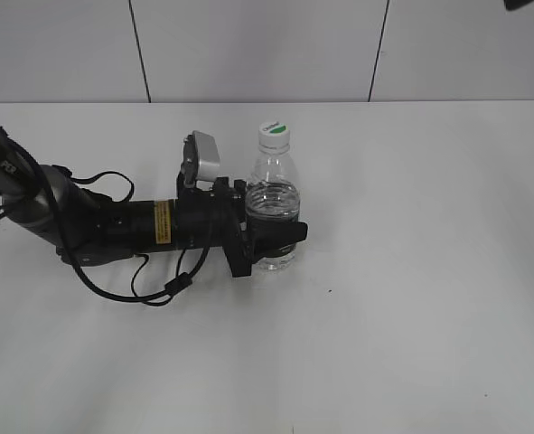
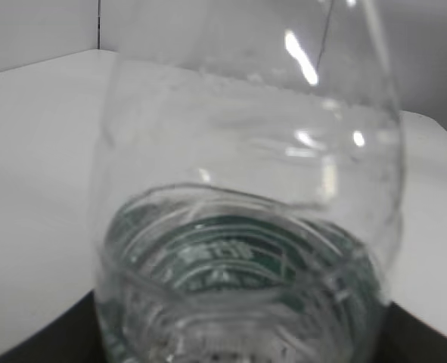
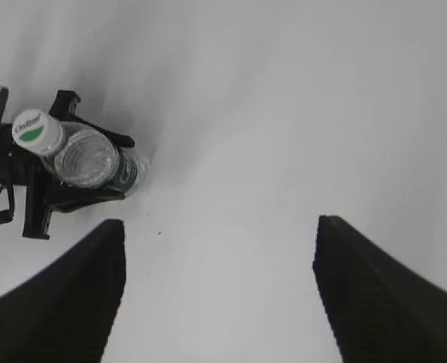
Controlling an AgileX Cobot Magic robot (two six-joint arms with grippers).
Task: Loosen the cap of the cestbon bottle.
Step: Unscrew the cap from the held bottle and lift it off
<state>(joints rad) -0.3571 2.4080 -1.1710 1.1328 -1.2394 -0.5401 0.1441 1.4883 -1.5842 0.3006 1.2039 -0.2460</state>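
Note:
The cestbon bottle (image 1: 273,203) stands upright on the white table, clear with a dark green label low down. Its white cap (image 1: 274,136) with a green patch sits on top. My left gripper (image 1: 276,237) lies low on the table and is shut on the bottle's lower body. In the left wrist view the bottle (image 2: 246,227) fills the frame and the jaw tips show at the bottom corners. My right gripper (image 3: 217,291) is open and empty, high above the table to the right of the bottle (image 3: 94,160) and cap (image 3: 35,130).
The left arm's black body and cables (image 1: 113,231) stretch leftward across the white table (image 1: 411,298). A grey wall with dark seams (image 1: 248,45) runs along the back edge.

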